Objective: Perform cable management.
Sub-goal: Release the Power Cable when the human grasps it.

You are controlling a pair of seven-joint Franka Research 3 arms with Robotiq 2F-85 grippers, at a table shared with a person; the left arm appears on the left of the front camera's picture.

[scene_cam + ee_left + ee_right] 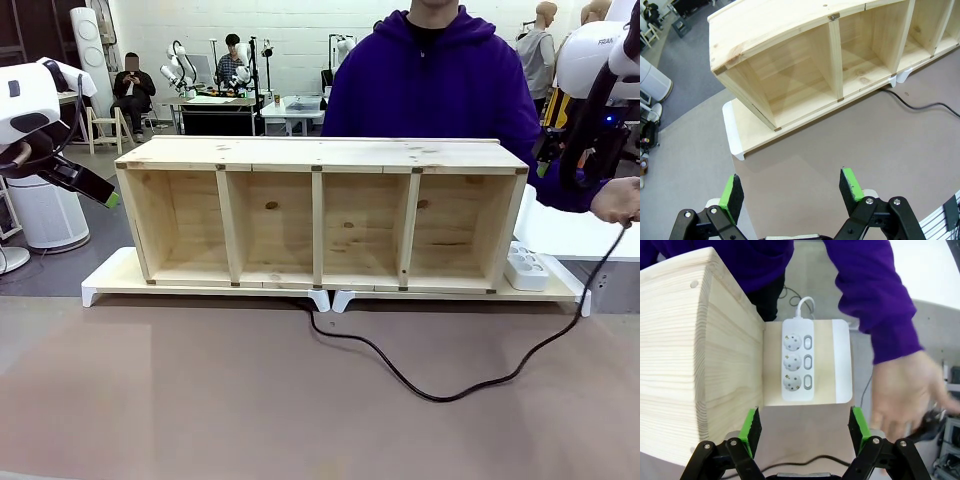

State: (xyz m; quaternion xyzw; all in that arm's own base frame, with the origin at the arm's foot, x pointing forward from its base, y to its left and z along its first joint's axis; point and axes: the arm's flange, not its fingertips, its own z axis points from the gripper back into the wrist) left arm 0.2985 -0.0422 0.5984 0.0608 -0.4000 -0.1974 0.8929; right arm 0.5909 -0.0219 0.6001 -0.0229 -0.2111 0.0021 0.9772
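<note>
The cable (pixel 440 392) is a thin black cord. It comes out from under the middle of the wooden shelf (pixel 320 215), loops over the brown table and rises to the person's hand (pixel 615 200) at the right. In the right wrist view that hand (pixel 905 395) holds the black plug (pixel 932 422) beside the white power strip (pixel 798 360). My right gripper (pixel 805 429) hangs open above the strip, holding nothing. My left gripper (pixel 791 189) is open and empty over the table, left of the shelf (pixel 805 60); it hovers at the far left (pixel 105 197). A stretch of cable (pixel 920 106) lies farther off.
The shelf has several open compartments and stands on white risers (pixel 110 280). The power strip (pixel 527 268) lies on the riser at the shelf's right end. The person in a purple hoodie (pixel 430 90) stands behind the shelf. Open tabletop (pixel 200 400) lies in front.
</note>
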